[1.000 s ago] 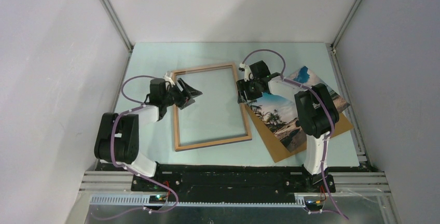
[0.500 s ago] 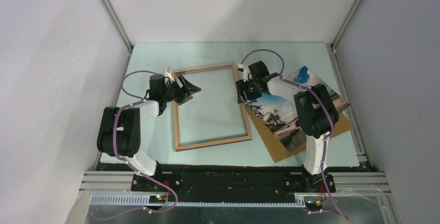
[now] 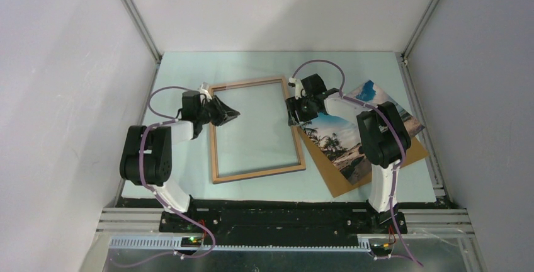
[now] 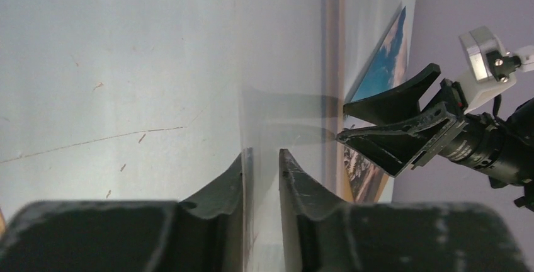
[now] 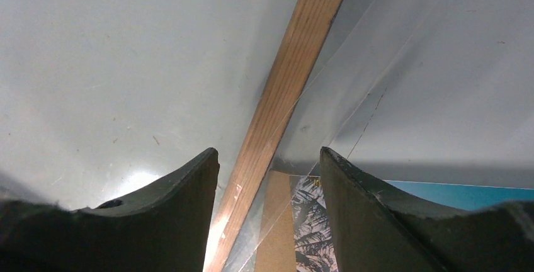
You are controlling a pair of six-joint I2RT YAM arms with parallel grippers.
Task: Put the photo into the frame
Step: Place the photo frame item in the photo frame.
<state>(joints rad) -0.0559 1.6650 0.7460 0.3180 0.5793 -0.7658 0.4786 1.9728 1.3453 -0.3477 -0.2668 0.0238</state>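
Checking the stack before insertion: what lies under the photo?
A brown backing board lies under the photo, showing past its near edges. The right arm hides part of both.

The left pincer (image 4: 261, 157) hovers over the frame (image 4: 334, 45), fingers narrowly apart, facing the right pincer (image 4: 342, 121) by the photo (image 4: 384, 64).

A pale green counter (image 3: 189, 70) sits inside an enclosure of plain white walls (image 3: 277, 7). Grey metal struts (image 3: 135, 17) run up its back corners. Soft light falls brightest on the rear wall.
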